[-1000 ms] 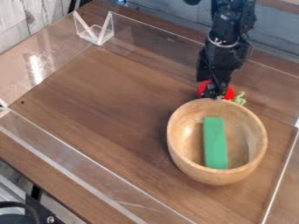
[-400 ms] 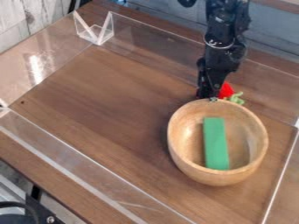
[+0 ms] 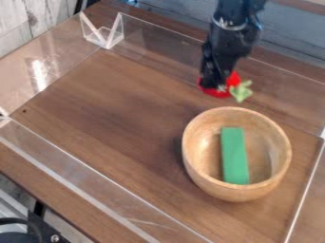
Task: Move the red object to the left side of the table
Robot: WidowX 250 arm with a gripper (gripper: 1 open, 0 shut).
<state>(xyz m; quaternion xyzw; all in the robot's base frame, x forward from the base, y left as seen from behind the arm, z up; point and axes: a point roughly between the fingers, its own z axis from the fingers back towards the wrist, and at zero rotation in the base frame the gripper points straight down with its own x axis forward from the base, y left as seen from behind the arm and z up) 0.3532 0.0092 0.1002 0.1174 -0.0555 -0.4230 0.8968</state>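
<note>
My gripper (image 3: 219, 84) is a dark blur against the table, its fingertips down at the strawberry-shaped red toy (image 3: 223, 89). Red shows below and beside my fingers, so I am at least in contact with it, but the smear hides how my fingers sit — I cannot tell whether I have it gripped. My own dark, knobbly mechanism covers part of the toy, and my arm runs out of view at the top edge. The toy's leafy green top pokes out on the side away from my fingers, soft-edged and too blurred for me to make out single leaves.

The toy is beyond the bowl (image 3: 237, 154), near its rim and apart from it, toward the far right part of the table (image 3: 108, 114). The bowl is round, smooth, pale wood, and in it lies a green rectangular block (image 3: 234, 155), flat-faced and matte. The tabletop is dark brown with wood grain, bordered by low clear walls whose edges I pick out mostly by their glints. Near the far left corner stands a small clear angular piece (image 3: 103, 32) — its see-through faces make its full shape hard to read.
</note>
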